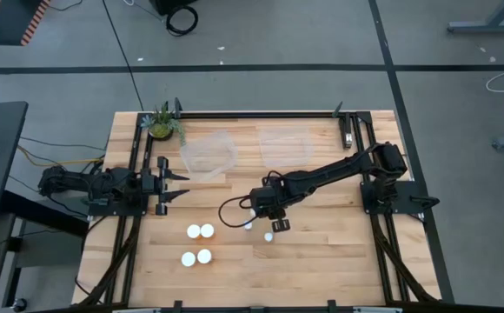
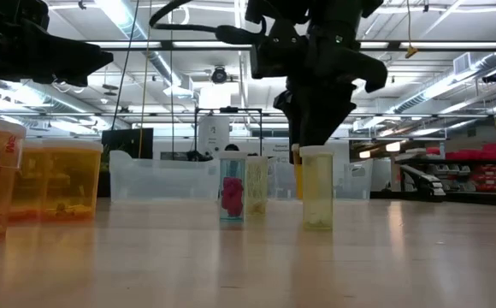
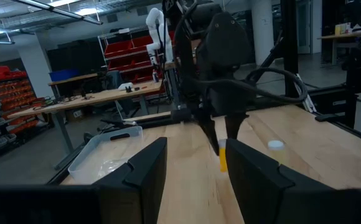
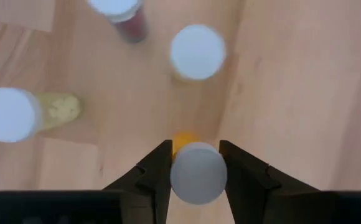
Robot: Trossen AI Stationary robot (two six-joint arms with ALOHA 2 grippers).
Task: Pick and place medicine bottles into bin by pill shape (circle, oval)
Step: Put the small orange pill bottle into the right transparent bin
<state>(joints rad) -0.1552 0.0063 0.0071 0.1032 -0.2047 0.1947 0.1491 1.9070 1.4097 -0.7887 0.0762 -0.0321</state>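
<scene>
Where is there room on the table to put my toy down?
Bare wood lies between the four wide-capped bottles and the table front edge, and right of the right gripper. It's crowded around the narrow bottles there.

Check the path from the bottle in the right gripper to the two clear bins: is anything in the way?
Nothing visible blocks it. The right gripper is closed around an orange bottle, and bare table lies between it and the clear bins. The other narrow bottles stand beside it, not toward the bins.
</scene>
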